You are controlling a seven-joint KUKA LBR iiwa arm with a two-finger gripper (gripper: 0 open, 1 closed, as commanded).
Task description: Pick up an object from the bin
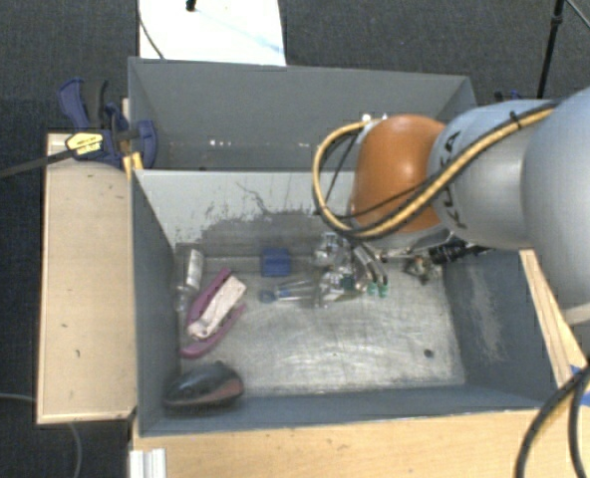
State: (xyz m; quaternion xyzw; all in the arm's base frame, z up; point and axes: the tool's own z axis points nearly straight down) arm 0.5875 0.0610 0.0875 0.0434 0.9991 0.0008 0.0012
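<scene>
**Figure: view from above into the grey metal bin [305, 118].** My arm [534, 177] enters from the right of the frame. Its orange wrist cover [395, 172] is looped by yellow-and-black cables [318, 172]. My gripper [347, 275] stands low over the bin floor, a little below and right of the frame's centre. I cannot tell whether it is spread or pressed together, because from above the mechanism reads as a cluster of metal and small green parts.

Just left of the gripper, at or against its end, lies a pale glassy elongated thing [293, 292]. It stretches roughly left to right across the middle of the floor. This is the thing nearest to me, and I cannot tell whether it is gripped. Up and left of it, close by but apart, sits a small blue block [275, 262].

Further left, near the bin's left wall, a pink-and-white packet-like thing [218, 305] lies diagonally. A clear tube-like thing [188, 272] lies just above it, along the foot of the wall. In the lower left corner of the floor rests a dark rounded thing [203, 384], well apart from the gripper. A small dark speck [428, 353] lies on the bare floor right of centre, below my wrist.
</scene>
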